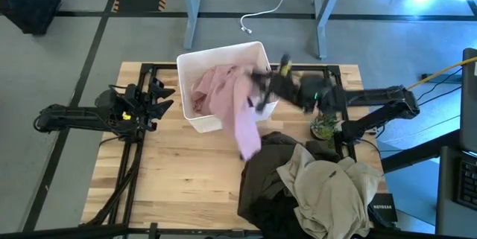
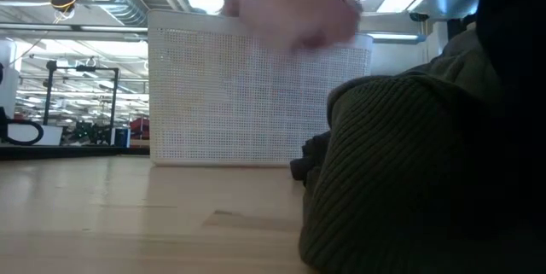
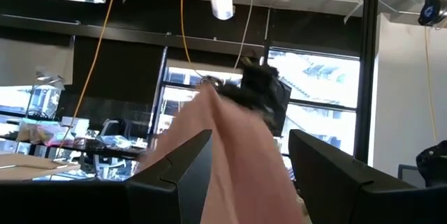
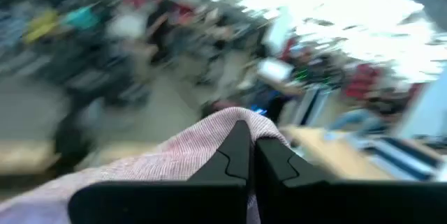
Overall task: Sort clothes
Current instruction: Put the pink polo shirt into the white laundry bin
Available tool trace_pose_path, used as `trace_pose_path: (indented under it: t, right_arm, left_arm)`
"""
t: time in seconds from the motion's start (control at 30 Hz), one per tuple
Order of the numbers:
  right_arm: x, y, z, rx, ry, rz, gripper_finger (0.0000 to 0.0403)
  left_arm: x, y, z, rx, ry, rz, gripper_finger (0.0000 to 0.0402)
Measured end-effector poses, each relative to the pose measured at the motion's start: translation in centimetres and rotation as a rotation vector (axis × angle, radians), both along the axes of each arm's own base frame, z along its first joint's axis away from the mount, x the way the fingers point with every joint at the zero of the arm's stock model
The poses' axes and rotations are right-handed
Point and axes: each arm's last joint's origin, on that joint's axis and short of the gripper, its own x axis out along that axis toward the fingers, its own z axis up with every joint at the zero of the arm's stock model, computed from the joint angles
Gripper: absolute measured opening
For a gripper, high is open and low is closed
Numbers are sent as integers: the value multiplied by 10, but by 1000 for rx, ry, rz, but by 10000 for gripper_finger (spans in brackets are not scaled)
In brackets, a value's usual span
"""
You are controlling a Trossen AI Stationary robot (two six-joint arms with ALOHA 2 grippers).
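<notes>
A pale pink garment [image 1: 223,90] lies partly in the white bin [image 1: 195,60], and one length of it hangs out past the bin's near wall. My right gripper [image 1: 258,88] is above the bin's right wall, shut on this garment [image 4: 174,158]. The beige-khaki garment [image 1: 328,187], the dark olive-brown one [image 1: 261,176] and black cloth [image 1: 279,220] lie heaped on the table's near right. The olive one fills the right of the low view [image 2: 409,171]. My left gripper [image 1: 168,99] is open and empty, left of the bin. No navy garment shows. My right gripper pinches a raised fold of the pink garment [image 4: 234,118] between its two shut fingers [image 4: 230,158]. The cloth drapes away from the fingertips on both sides. One part lies in the bin and one length hangs slack outside the bin's near wall.
A small green plant [image 1: 324,127] stands on the table under my right arm, just behind the clothes heap. The bin's perforated wall [image 2: 256,95] stands at the table's far middle. Bare wooden table [image 1: 179,172] lies left of the heap and in front of the bin.
</notes>
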Motion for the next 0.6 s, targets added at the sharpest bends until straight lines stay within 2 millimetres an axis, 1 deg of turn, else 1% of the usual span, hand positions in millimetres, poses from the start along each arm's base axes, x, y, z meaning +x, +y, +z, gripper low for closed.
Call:
trace_pose_path:
  t: [0.03,0.13,0.23,0.3,0.4,0.5,0.57,0.6]
  right_arm:
    - [-2,-12,9,-10,-25,-32,9]
    - [-2,-43,23,-21,-70,-78,8]
    - [2,-63,22,7,-95,-93,10]
    - [6,-74,16,36,-91,-108,21]
    - [15,-82,5,98,-73,-118,48]
    - [21,-83,-5,114,-25,-119,88]
    - [21,-82,-6,118,-19,-113,121]
    - [20,-78,-4,128,-14,-101,138]
  left_arm:
    - [0,0,0,0,-1,0,184]
    - [0,0,1,0,-6,0,184]
    - [0,0,1,0,-6,0,184]
    - [0,0,1,7,-6,3,184]
    - [0,0,1,7,-5,3,184]
    - [0,0,1,7,-5,4,184]
    - [0,0,0,7,-3,3,184]
    - [0,0,0,7,-3,3,184]
